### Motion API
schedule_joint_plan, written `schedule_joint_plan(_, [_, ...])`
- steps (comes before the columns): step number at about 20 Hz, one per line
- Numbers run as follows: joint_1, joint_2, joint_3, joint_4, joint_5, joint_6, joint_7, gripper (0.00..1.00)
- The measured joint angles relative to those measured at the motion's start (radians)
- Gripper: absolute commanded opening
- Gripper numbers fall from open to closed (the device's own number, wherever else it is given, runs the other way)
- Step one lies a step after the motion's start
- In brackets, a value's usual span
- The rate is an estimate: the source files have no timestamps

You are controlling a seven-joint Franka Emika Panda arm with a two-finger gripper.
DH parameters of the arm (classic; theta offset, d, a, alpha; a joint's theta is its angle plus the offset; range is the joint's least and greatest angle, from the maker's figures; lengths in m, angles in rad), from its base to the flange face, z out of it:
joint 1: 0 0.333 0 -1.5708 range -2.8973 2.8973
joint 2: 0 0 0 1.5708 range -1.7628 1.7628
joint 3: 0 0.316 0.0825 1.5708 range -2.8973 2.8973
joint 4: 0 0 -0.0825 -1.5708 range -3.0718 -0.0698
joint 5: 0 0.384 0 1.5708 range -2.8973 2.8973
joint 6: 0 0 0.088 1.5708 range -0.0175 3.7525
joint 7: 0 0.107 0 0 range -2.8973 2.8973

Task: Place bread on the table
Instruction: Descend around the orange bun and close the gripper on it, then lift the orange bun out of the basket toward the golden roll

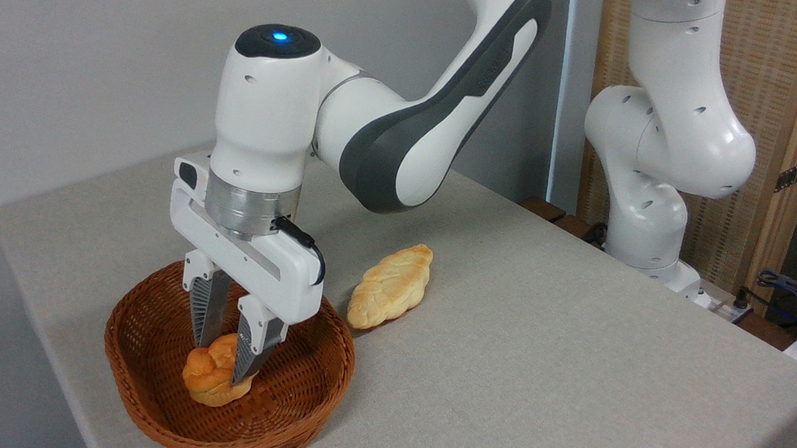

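The bread point(209, 379), a small round orange-golden bun with a knotted top, sits inside the brown wicker basket point(295, 417) at the table's front left. My gripper point(223, 360) reaches straight down into the basket and is closing on the bread, its two ribbed fingers around the bun's upper right part. The bun still rests low in the basket. The table point(536, 380) is a light grey speckled surface stretching to the right of the basket.
A longer pale-yellow braided loaf point(390, 286) lies on the table just behind and right of the basket. The arm's white base point(647, 224) stands at the table's far right edge, with cables point(796, 295) beyond it.
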Motion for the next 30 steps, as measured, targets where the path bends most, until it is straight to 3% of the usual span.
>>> schedule_joint_plan(10, [0.000,-0.005,-0.002,0.002,0.000,-0.005,0.000,0.46])
schedule_joint_plan(18, [-0.002,-0.080,-0.015,0.021,0.000,-0.132,0.000,0.47])
schedule_joint_plan(23, [0.000,-0.148,-0.014,0.048,0.004,-0.224,0.000,0.48])
schedule_joint_plan(26, [0.002,-0.187,-0.010,0.056,0.043,-0.304,0.034,0.48])
schedule_joint_plan(30, [0.016,-0.261,-0.008,0.055,0.085,-0.511,0.189,0.48])
